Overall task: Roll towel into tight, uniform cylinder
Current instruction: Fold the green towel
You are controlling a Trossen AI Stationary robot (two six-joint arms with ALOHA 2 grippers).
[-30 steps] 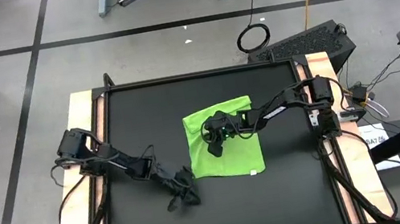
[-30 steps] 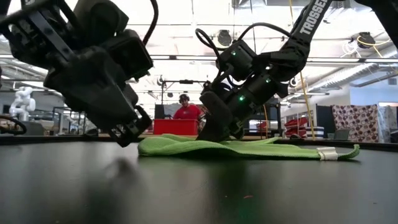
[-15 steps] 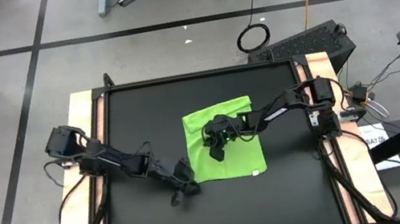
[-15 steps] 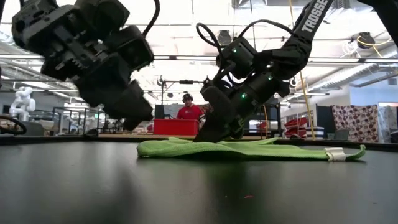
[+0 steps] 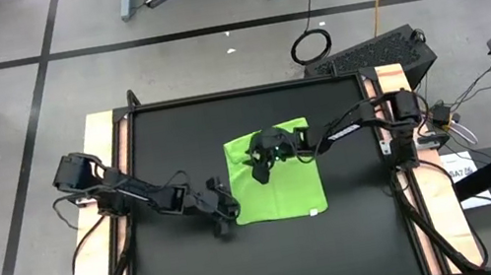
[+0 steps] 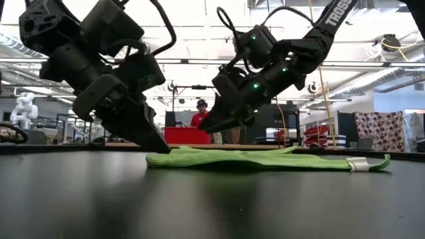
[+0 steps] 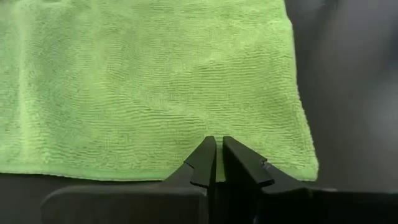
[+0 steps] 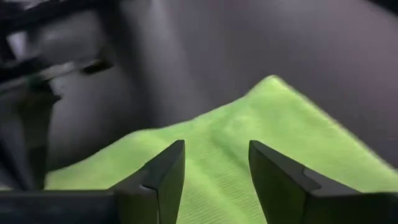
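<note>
Moved: right hand [image 6: 207, 124] has lifted off the lime-green soft cloth towel [image 5: 278, 180], fingers now parted.
Left hand [image 5: 229, 210]: closed, empty, at towel's edge.
Towel: flat on black tabletop [image 5: 166, 141].

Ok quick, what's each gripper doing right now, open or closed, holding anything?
Left gripper: shut, empty, tips at the towel's edge.
Right gripper: open, holding nothing, raised above the towel.
</note>
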